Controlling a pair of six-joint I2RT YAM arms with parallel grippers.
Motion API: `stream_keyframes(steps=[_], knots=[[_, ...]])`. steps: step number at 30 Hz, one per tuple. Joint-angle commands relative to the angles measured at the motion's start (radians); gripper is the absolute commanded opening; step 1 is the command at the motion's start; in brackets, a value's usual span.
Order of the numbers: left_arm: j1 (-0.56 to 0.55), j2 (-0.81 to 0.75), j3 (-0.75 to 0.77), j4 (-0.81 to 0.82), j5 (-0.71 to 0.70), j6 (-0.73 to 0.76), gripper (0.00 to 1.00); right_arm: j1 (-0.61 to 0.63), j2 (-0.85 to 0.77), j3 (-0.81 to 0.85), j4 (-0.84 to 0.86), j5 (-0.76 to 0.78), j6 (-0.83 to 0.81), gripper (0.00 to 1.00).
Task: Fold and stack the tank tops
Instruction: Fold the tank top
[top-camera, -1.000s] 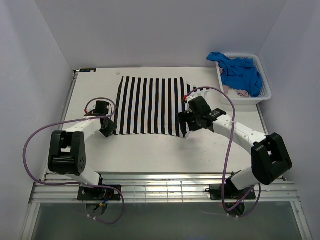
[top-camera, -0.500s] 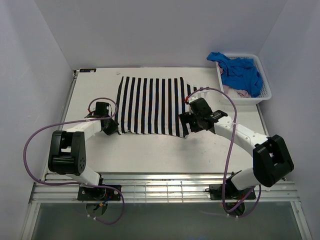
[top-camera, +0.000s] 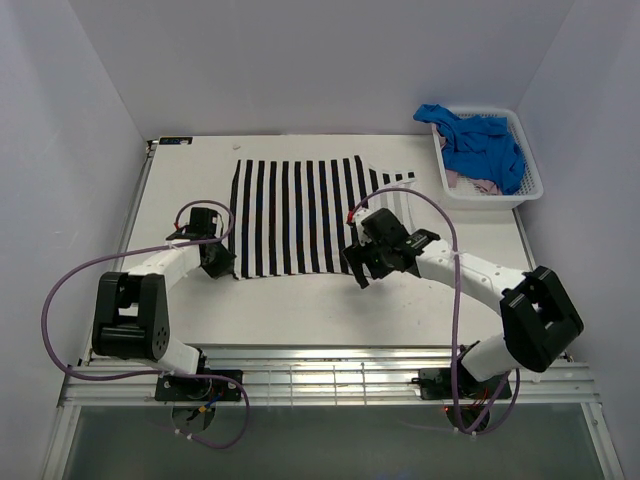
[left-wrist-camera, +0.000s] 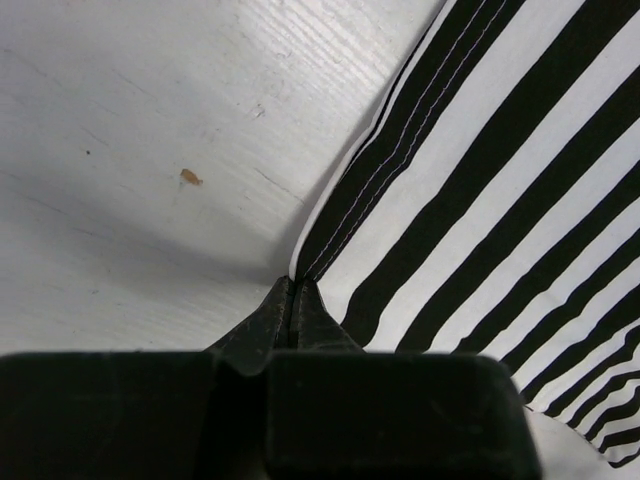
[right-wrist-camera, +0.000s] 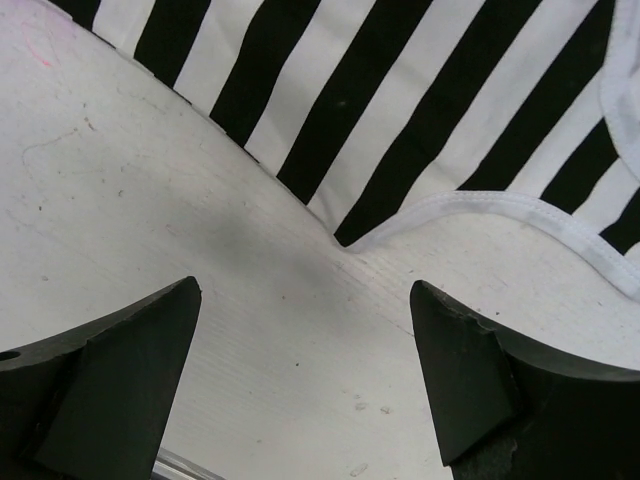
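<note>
Top external view gives you the striped tank top (top-camera: 300, 215) lying flat at the centre of the table (top-camera: 300, 315). Your left gripper (top-camera: 219, 262) sits at the top's lower-left corner. In the left wrist view its fingers (left-wrist-camera: 262, 325) are pressed together, pinching that hem corner. Your right gripper (top-camera: 357, 272) is at the lower-right edge, its fingers (right-wrist-camera: 120, 370) spread wide over bare table just short of the cloth. The blue tank top (top-camera: 482, 142) and pink tank top (top-camera: 472, 184) lie in the basket (top-camera: 531, 186), upper right.

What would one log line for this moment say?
left gripper: shut on corner of striped top | right gripper: open over table beside striped top | blue top: in basket
</note>
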Motion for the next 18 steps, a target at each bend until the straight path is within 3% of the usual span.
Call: stream_keyframes(steps=[1,11,18], knots=[[-0.003,-0.047,0.017,-0.051,-0.042,0.017,0.00,0.038,0.059,0.029,-0.003,0.037,-0.031,0.91],[-0.002,-0.045,0.037,-0.077,-0.042,0.022,0.00,0.052,0.139,0.041,0.031,0.031,-0.067,1.00],[-0.002,-0.034,0.048,-0.077,-0.039,0.019,0.00,0.052,0.205,0.051,0.071,0.043,-0.071,0.80]])
